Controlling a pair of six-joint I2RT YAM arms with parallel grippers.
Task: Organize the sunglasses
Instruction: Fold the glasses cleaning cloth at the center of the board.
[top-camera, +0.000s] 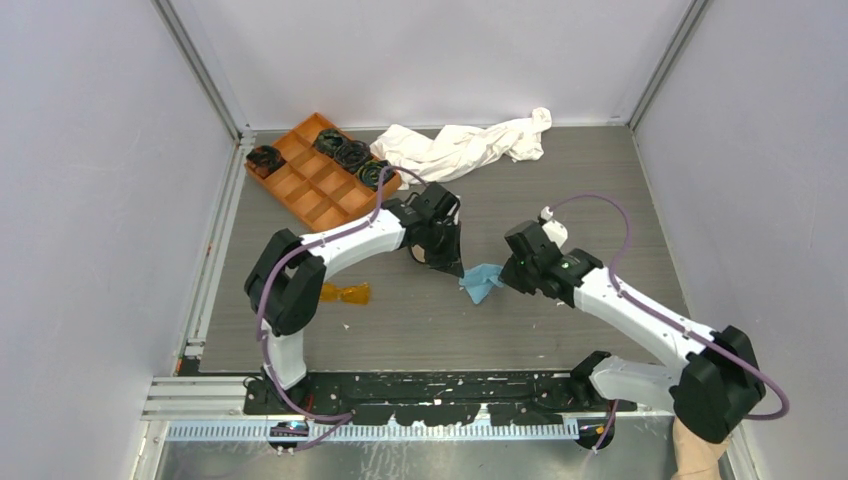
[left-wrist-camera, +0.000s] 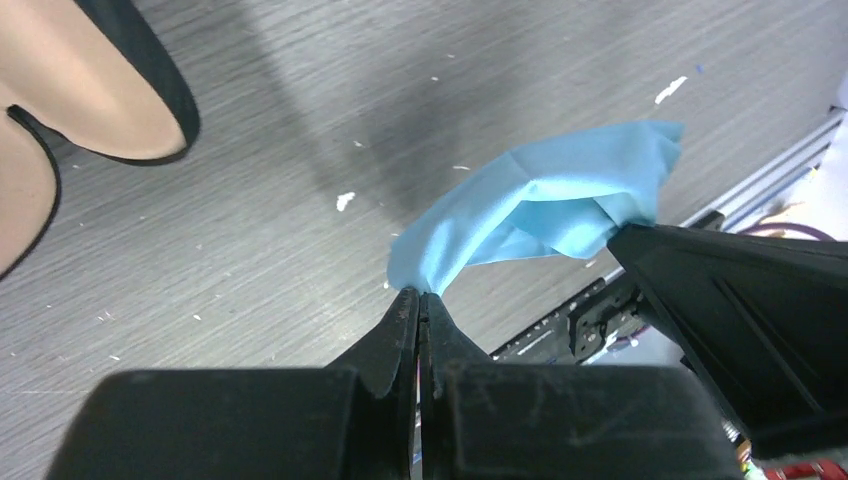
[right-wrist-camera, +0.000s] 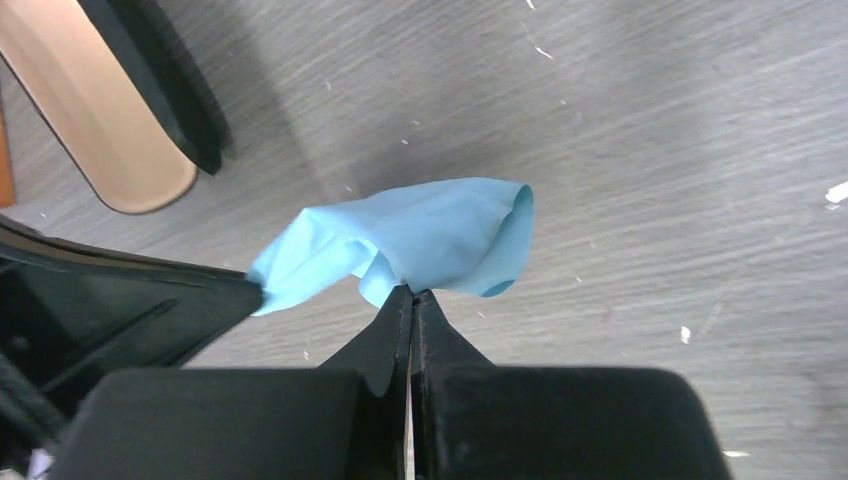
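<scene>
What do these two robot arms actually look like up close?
They match: the left arm and the right arm are smooth white shells joined by chunky black joints. A thin purple cable loops along each. Each ends in two black wedge-shaped fingers tapering to a narrow tip. No readable markings show.

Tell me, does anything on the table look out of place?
A crumpled white cloth lies at the far edge, beside the orange tray. The sunglasses lie alone near the left arm, while the left gripper and right gripper both pinch the blue cloth.
</scene>
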